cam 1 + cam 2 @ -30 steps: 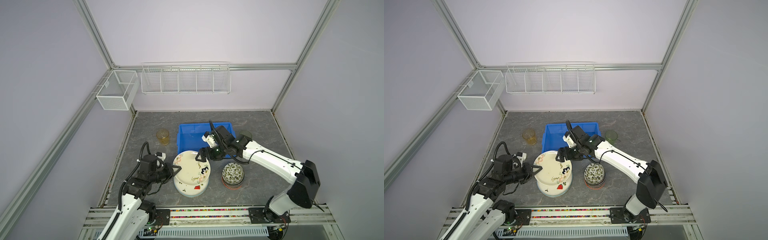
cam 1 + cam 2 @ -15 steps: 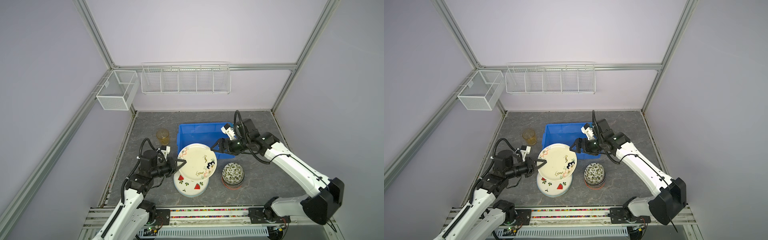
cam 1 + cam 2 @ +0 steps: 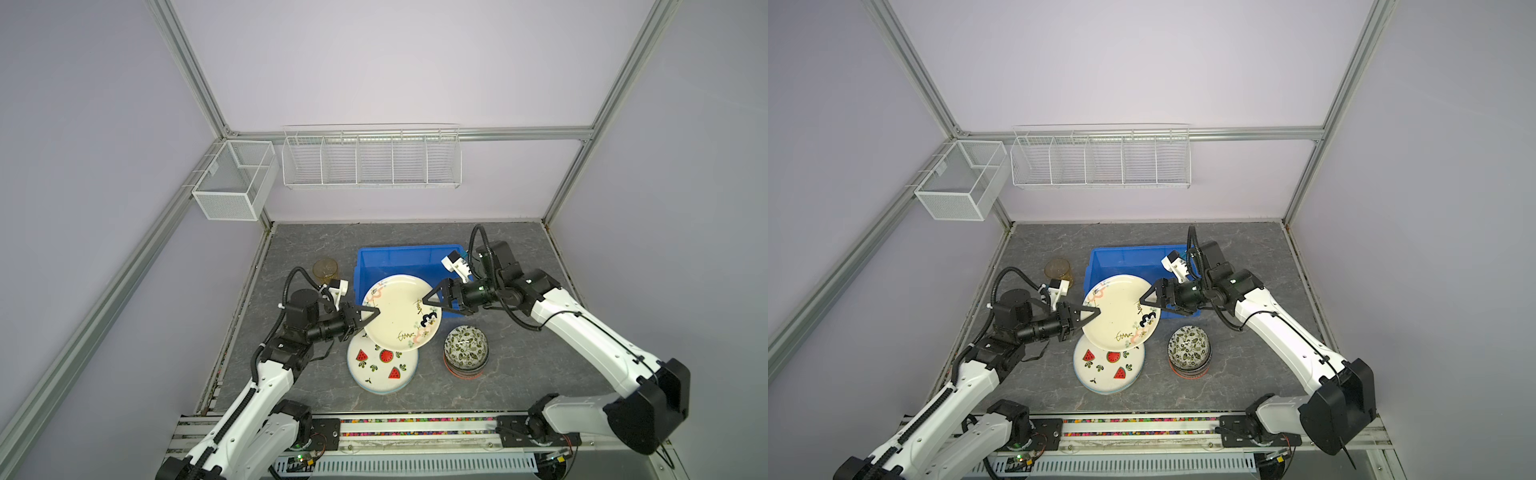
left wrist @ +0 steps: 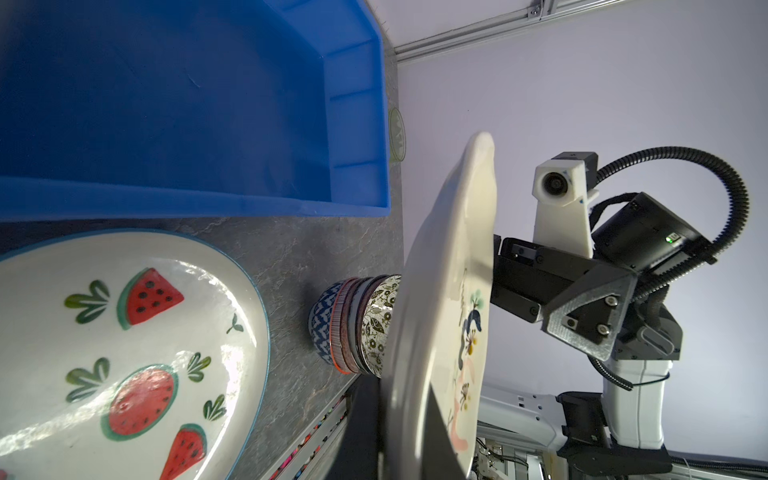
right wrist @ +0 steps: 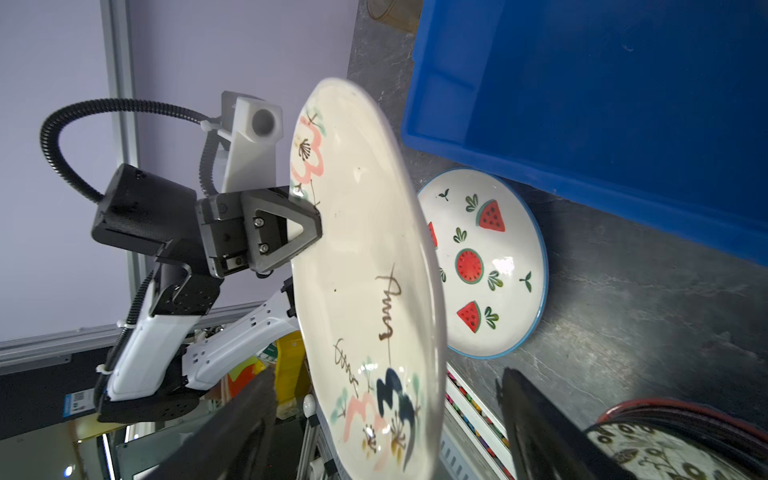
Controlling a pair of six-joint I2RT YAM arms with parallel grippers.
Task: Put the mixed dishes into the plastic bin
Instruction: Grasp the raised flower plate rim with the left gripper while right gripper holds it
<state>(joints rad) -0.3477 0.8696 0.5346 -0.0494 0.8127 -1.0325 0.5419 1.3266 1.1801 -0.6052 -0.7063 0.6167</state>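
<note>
Upper plate (image 3: 395, 311) over lower plate (image 3: 380, 370); bin (image 3: 399, 259) behind; bowls (image 3: 466, 347) right; cup (image 3: 325, 270) left.

a: what rests on our grey marbled tabletop (image 3: 316, 249)?
b: we see a blue bin (image 3: 399, 250), an amber cup (image 3: 325, 270) beside it, then a watermelon plate (image 3: 380, 370) and stacked patterned bowls (image 3: 465, 351) nearer us.
</note>
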